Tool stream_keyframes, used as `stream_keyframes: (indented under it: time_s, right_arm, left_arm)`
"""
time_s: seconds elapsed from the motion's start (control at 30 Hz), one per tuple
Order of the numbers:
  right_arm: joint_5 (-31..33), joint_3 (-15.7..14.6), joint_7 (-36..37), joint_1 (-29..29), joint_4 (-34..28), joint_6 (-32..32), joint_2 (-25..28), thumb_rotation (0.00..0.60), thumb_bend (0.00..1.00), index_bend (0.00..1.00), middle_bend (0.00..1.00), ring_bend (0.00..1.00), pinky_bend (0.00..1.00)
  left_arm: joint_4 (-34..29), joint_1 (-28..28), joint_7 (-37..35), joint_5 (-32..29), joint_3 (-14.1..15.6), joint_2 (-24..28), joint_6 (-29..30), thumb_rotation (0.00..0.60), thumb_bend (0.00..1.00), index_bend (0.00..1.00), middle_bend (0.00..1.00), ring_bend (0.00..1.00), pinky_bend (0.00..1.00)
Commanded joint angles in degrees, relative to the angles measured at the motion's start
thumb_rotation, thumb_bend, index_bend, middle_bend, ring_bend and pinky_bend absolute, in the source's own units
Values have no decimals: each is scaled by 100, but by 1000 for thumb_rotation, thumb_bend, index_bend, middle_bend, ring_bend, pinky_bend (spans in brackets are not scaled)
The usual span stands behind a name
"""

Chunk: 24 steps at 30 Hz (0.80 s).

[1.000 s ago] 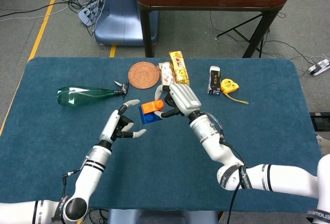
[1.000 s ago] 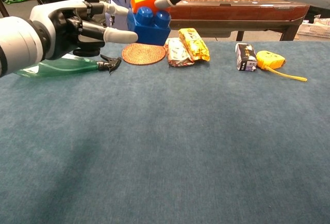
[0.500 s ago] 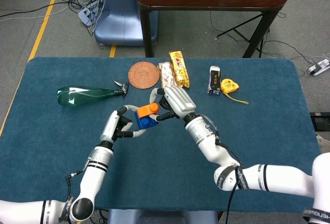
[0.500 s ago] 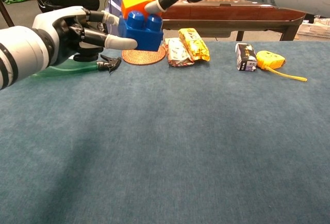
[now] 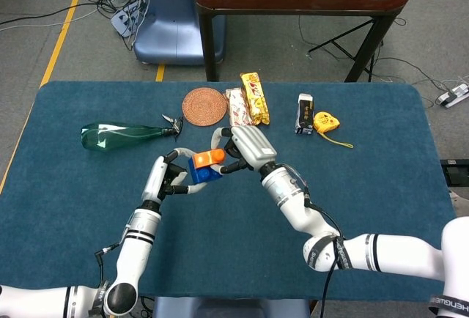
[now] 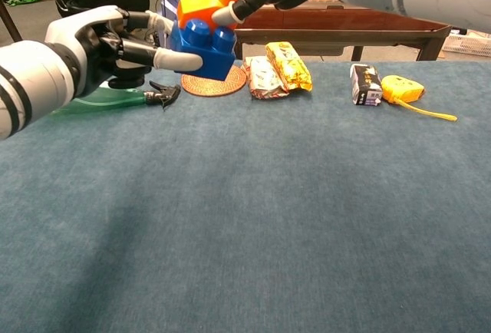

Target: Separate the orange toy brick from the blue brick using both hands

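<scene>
- Head view: both hands meet over the blue tabletop (image 5: 352,208), holding the joined bricks up off the cloth, near the left-centre of the table.
- Right hand (image 5: 245,147) grasps the orange brick (image 5: 207,158) from the right; in the chest view its fingertips (image 6: 222,15) pinch that brick's side.
- Left hand (image 5: 167,176) grips the blue brick (image 5: 203,174); chest view shows one finger (image 6: 175,59) pressed along the brick's front face and another over its far side.
- Orange brick sits on top of the blue brick, the two touching and tilted; studs of the blue one show beside it.
- Behind the hands, on the table: round woven coaster (image 5: 204,105), two snack packets (image 5: 247,100) just beside it, green spray bottle (image 5: 124,134) lying on its side to the left.
- Further right: small dark carton (image 5: 304,113) and yellow tape measure (image 5: 326,121), close together, well apart from the hands.
</scene>
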Motion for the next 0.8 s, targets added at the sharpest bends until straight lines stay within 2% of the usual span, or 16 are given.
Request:
stream_keyframes:
  time_s: [0.03,0.5,0.8]
  right_arm:
    - [-16,7,39,-18,-1,-12,6,600,563,660,1000,1000,1000]
    - [-137,19,242,-151,18,-11,61,600,563,662,1000,1000,1000]
    - [-306,4,447,-274,63,-24,66,600,564,663,1000,1000,1000]
  left_arm:
    - [64,30,-15,110,19,-78,78,600,0,764,1000,1000,1000]
    - [251,184,-59,331,47,-246,221,600,0,912,1000,1000,1000]
    - [359,254,-44,355,70,-318,183,600,0,925,1000,1000,1000]
